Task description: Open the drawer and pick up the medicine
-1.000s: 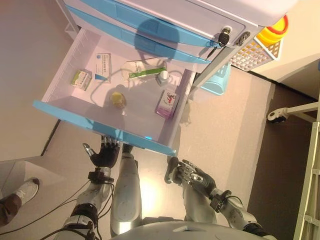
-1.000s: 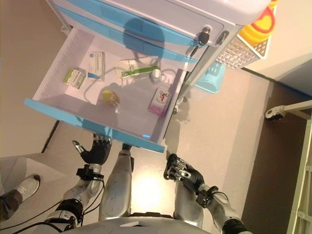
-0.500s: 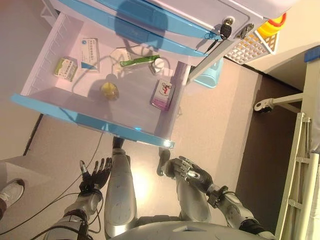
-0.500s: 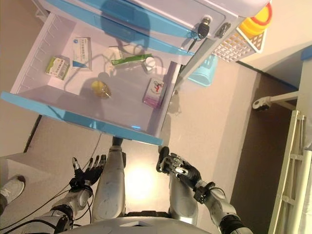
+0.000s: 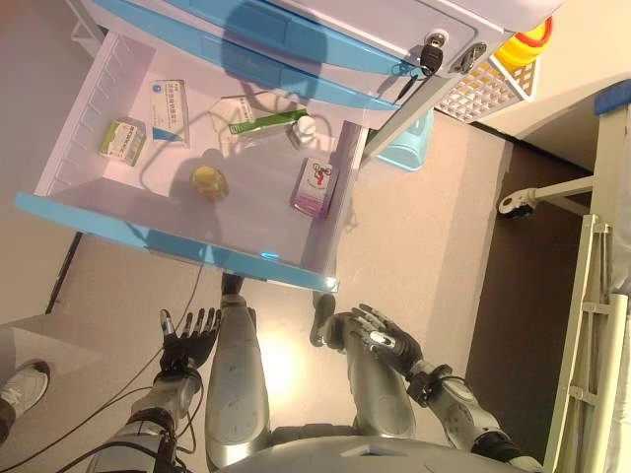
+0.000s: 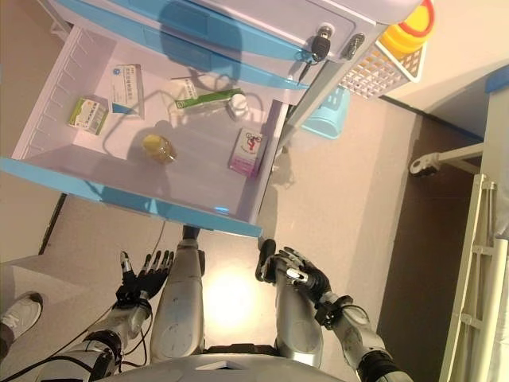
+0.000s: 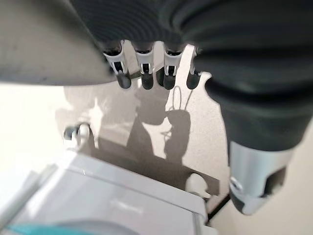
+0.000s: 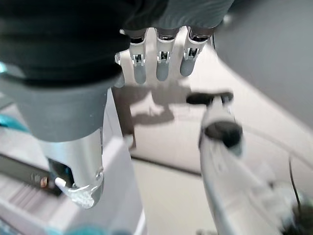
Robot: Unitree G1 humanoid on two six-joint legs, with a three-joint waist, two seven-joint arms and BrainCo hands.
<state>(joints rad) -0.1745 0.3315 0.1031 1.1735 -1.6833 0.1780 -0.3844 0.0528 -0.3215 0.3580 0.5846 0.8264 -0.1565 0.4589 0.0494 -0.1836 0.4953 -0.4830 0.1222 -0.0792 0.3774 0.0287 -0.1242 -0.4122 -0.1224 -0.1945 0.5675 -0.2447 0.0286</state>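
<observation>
Standing pulled out, the drawer (image 5: 177, 241) holds the medicine — a green-and-white box (image 5: 122, 140), a blue-and-white box (image 5: 170, 106), a long green-striped box (image 5: 258, 115), a pink-and-white box (image 5: 314, 186), a small white bottle (image 5: 303, 126) and a yellow round item (image 5: 208, 181); their print is too small to read. Both hands hang below the drawer's blue front, well apart from everything inside: left hand (image 5: 188, 338) with fingers straight and spread, right hand (image 5: 380, 341) loosely relaxed — each holding nothing.

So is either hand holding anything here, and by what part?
Nothing is held. The left hand and right hand are both open and empty, below the open drawer.
</observation>
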